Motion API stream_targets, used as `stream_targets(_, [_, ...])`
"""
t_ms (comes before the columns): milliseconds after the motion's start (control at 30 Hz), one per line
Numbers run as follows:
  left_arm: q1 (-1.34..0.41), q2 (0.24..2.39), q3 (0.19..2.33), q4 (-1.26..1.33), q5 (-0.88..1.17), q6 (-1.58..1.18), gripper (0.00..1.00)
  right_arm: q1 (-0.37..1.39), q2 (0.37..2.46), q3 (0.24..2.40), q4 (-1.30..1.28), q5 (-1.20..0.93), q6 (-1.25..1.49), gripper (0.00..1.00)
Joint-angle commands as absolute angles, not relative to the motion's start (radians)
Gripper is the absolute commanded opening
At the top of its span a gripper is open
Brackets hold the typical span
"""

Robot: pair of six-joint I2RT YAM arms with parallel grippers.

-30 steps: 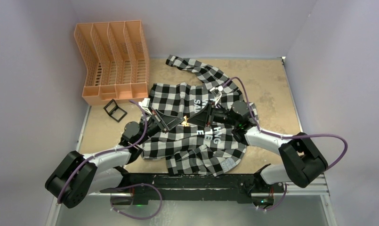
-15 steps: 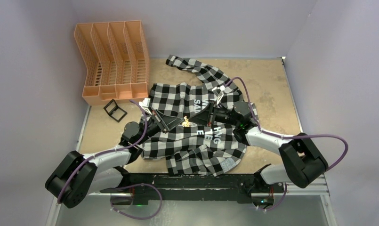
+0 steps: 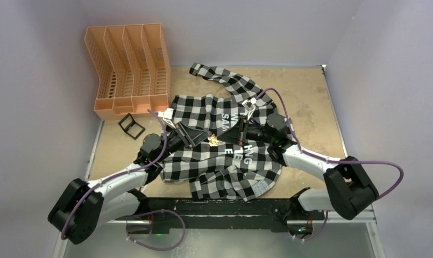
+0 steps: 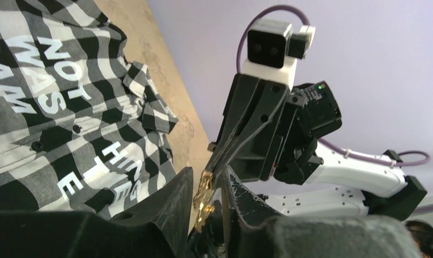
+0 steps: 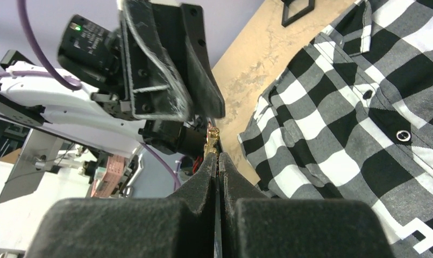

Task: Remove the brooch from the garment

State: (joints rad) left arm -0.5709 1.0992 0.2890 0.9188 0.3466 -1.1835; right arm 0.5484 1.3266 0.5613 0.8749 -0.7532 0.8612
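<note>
An orange file organiser (image 3: 129,70) lies on the counter (image 3: 305,107) just off the far left corner of the garment (image 3: 214,172). Its four slots face up and show only their own lattice walls. A small black frame (image 3: 131,126) lies flat off the garment's left edge, near that same corner.

The garment is spread across the middle of the counter, front up, with its white lettering showing. One sleeve is thrown out toward the far side.

Both arms rise from beyond the garment's near hem and lean in over it, elbows out past its left and right edges. Their forearms converge above its chest, so the two sets of jaws meet tip to tip there.

The brooch (image 3: 213,141) is held in the air above the garment's middle, between those tips and clear of the cloth.

The right gripper (image 5: 218,156) has its jaws pressed together, pinching the brooch. In the right wrist view the gold piece sticks out just past the fingertips.

The left gripper (image 4: 207,173) has its jaws slightly spread. In the left wrist view the brooch stands in the gap between them, close to the left-hand finger. Whether it touches that finger cannot be told. The right gripper's pointed tips reach the brooch from the side.
</note>
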Motion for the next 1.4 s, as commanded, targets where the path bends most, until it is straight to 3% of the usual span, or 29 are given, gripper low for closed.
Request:
stream_targets(0, [-0.579, 1.002, 0.397, 0.679, 0.257, -0.97, 0.28, 0.54, 1.269, 0.634, 0.713, -0.732, 0.796, 0.0])
stream_targets(200, [-0.692, 0.922, 0.533, 0.351, 0.051, -0.634, 0.39, 0.505, 1.239, 0.692, 0.52, -0.689, 0.782, 0.0])
stream_targets(467, [-0.822, 0.956, 0.618, 0.26, -0.067, -0.316, 0.43, 0.457, 1.268, 0.802, 0.307, -0.703, 0.794, 0.0])
stream_targets(900, [-1.018, 1.014, 0.757, 0.087, -0.306, 0.209, 0.54, 0.43, 1.309, 1.004, -0.042, -0.538, 0.823, 0.0])
stream_targets(1067, [-1.027, 0.995, 0.661, 0.228, -0.245, 0.44, 0.56, 0.43, 1.298, 1.018, -0.042, -0.537, 0.847, 0.0])
stream_targets(1367, [-1.045, 1.047, 0.418, 0.742, -0.22, 0.664, 0.56, 0.43, 1.29, 1.015, -0.026, -0.528, 0.879, 0.0])
